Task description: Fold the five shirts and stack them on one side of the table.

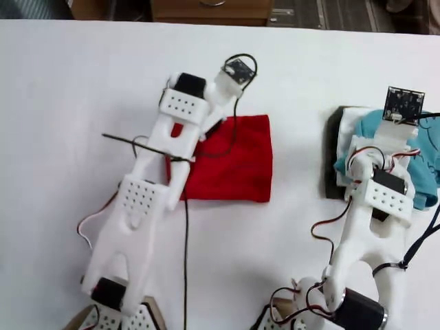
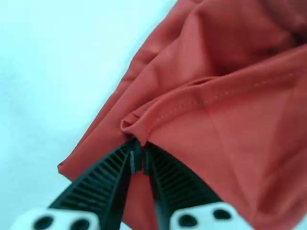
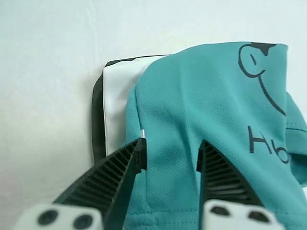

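Red shirt (image 1: 237, 161) lies flat near the middle of the table (image 1: 82, 89), folded to a rough rectangle, with the left arm reaching across its near-left corner. Left gripper (image 2: 140, 154): jaws closed together, pinching a stitched edge of the red shirt where the cloth bunches into a small fold. On the right arm's side of the table sits a stack: black garment (image 3: 97, 120) at the bottom, white garment (image 3: 115, 105) on it, teal shirt (image 3: 192, 105) on top, rumpled and overhanging the stack's right side. Right gripper (image 3: 170, 155): jaws apart, one fingertip on either side of a ridge of teal cloth, not pressed together. The right arm covers much of the stack from above. A black cable (image 1: 185, 240) runs down along the left arm, over the table.
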